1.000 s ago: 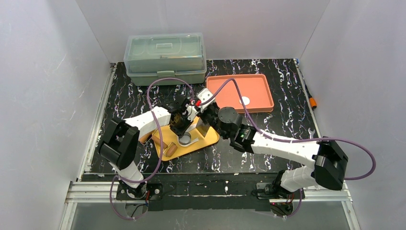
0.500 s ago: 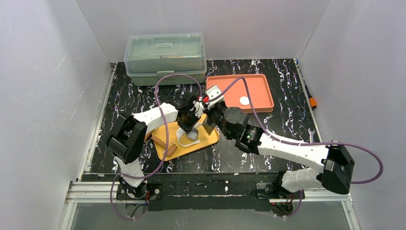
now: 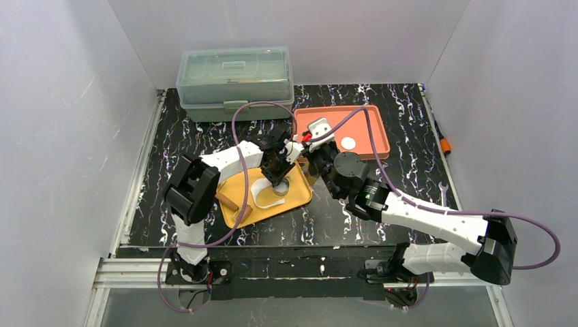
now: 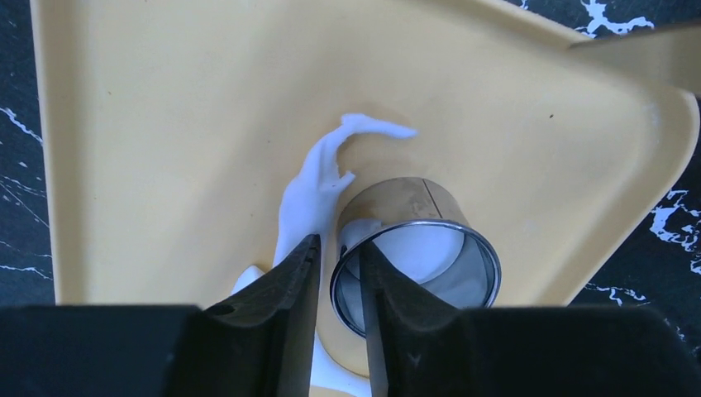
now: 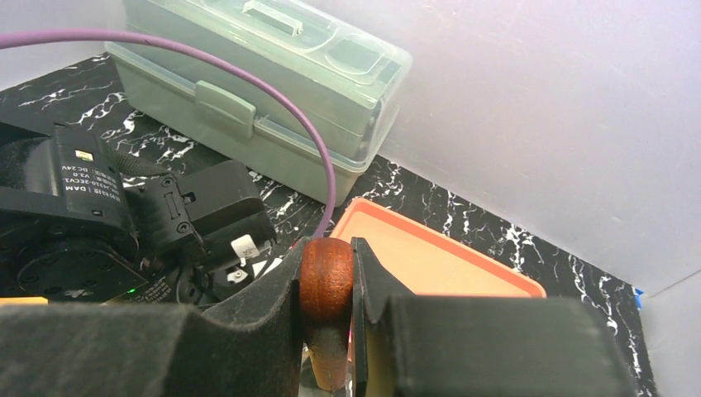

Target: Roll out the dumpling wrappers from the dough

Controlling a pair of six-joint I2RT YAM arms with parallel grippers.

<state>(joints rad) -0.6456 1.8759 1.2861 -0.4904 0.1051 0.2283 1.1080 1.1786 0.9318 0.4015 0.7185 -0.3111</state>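
Both arms swung toward 1 o'clock. Left claw (image 4: 337,248) straddles the ring (image 4: 405,203) wall, grip unclear; right claw (image 5: 327,248) clamps a wooden handle (image 5: 326,285). Your wrapper (image 4: 417,252) inside the ring could drop short of the orange tray (image 3: 368,133).

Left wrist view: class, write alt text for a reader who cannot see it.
The left gripper straddles the wall of a metal ring holding a round white dumpling wrapper, over a yellow tray. A ragged strip of leftover dough lies on the tray beside the ring. Black marbled table shows at the corners.
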